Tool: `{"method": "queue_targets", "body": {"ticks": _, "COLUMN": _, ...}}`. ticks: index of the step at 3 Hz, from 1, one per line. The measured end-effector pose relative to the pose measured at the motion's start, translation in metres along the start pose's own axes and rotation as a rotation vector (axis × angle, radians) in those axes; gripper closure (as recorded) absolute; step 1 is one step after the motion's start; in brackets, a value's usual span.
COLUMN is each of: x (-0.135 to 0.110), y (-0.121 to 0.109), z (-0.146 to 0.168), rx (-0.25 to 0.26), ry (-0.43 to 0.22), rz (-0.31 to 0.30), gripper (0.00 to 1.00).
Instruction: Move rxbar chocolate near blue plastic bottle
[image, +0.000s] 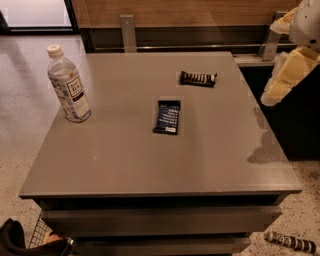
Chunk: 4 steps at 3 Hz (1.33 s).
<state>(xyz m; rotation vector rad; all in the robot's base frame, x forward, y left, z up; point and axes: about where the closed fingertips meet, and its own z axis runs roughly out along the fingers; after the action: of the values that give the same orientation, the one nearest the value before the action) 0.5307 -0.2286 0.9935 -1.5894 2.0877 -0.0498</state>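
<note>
The rxbar chocolate (198, 78), a slim black bar with white lettering, lies flat on the grey table (115, 160) at the back, right of centre. The blue plastic bottle (69, 85), clear with a white cap and white label, stands upright near the table's left edge. The bar and bottle are far apart. My gripper (285, 80), cream-coloured, hangs beyond the table's right edge, above and to the right of the rxbar, holding nothing.
A wider dark blue wrapped bar (167, 116) lies mid-table between bottle and rxbar. A wooden wall with metal brackets (128, 33) runs behind the table. A striped object (290, 242) lies on the speckled floor at lower right.
</note>
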Motion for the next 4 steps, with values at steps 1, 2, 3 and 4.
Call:
{"method": "queue_targets", "body": {"ticks": 1, "x": 0.0, "y": -0.052, "z": 0.026, "rx": 0.025, "ry": -0.144, "rz": 0.055, "gripper": 0.0}}
{"method": "queue_targets", "body": {"ticks": 2, "x": 0.005, "y": -0.075, "z": 0.044, "rx": 0.054, "ry": -0.227, "rz": 0.108, "gripper": 0.0}}
{"method": "queue_targets", "body": {"ticks": 3, "x": 0.019, "y": -0.102, "z": 0.067, "rx": 0.095, "ry": -0.282, "rz": 0.195, "gripper": 0.0}}
{"method": "queue_targets", "body": {"ticks": 4, "x": 0.025, "y": -0.112, "z": 0.078, "rx": 0.109, "ry": -0.276, "rz": 0.226, "gripper": 0.0}}
